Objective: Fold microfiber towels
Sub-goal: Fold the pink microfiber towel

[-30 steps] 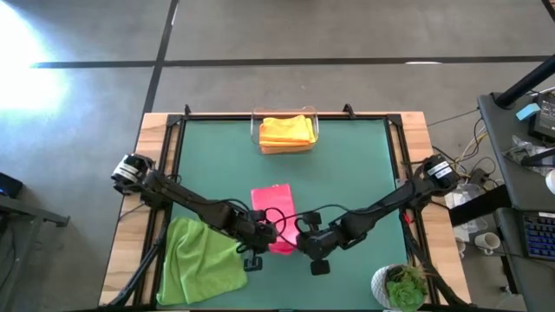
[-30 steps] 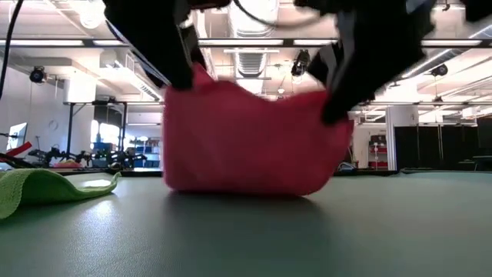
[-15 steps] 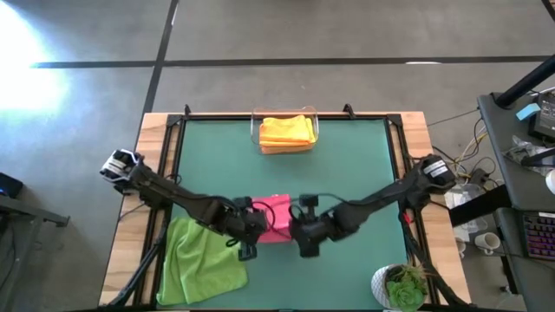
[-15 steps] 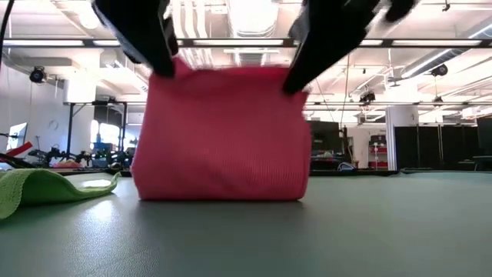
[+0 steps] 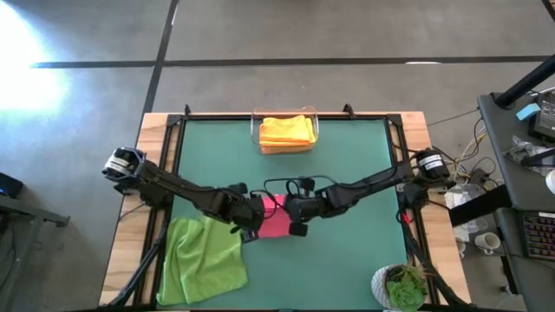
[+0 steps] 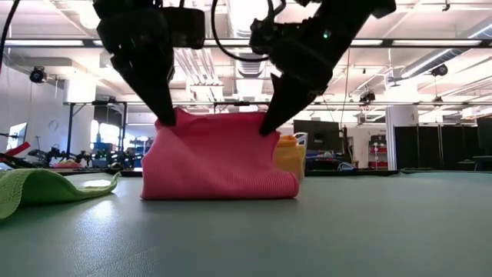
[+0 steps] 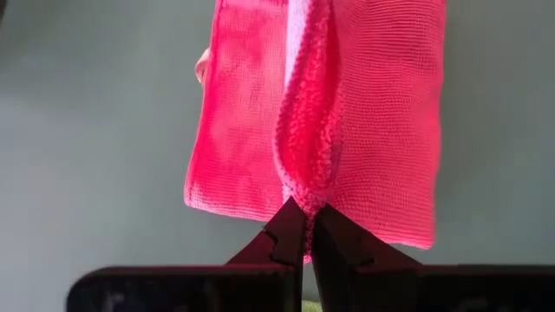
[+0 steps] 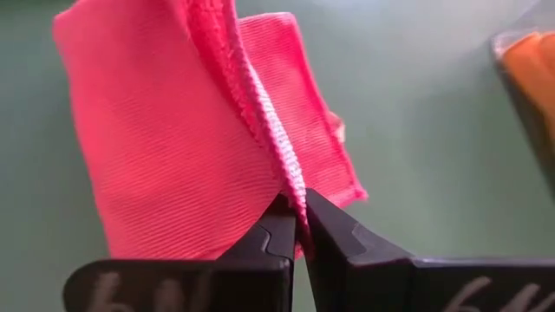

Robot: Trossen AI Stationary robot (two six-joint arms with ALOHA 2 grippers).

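The hot pink towel (image 5: 276, 217) lies folded at the table's middle, its near part raised between my two grippers. It also shows in the low view (image 6: 217, 163). My left gripper (image 5: 251, 213) is shut on its left top corner, my right gripper (image 5: 293, 213) on its right top corner. The lime green towel (image 5: 201, 261) lies crumpled by the near left edge. Orange and yellow towels (image 5: 286, 132) lie folded in the clear bin (image 5: 256, 130) at the far edge. My left gripper pinches the pink towel's upper left corner (image 7: 302, 192) between its two fingers, on a bunched edge of several layers. The fingers (image 6: 163, 115) slant down from above. The towel hangs below them, its lower part on the table. My right gripper pinches the pink towel's upper right corner (image 8: 293, 192) between its two fingers, on the hemmed edge. The fingers (image 6: 270, 123) slant down from above and the right. The towel hangs below them, its lower fold (image 6: 223, 192) resting on the table.
A potted plant (image 5: 401, 286) stands at the near right corner. A dark frame runs along the table's edges (image 5: 173, 156). Green table surface (image 5: 347, 165) lies between the pink towel and the bin.
Both grippers have carried the pink towel's held edge toward the table's far edge. The raised sheet has gone over the part lying on the table, which now shows shorter in the high view and lower in the low view.
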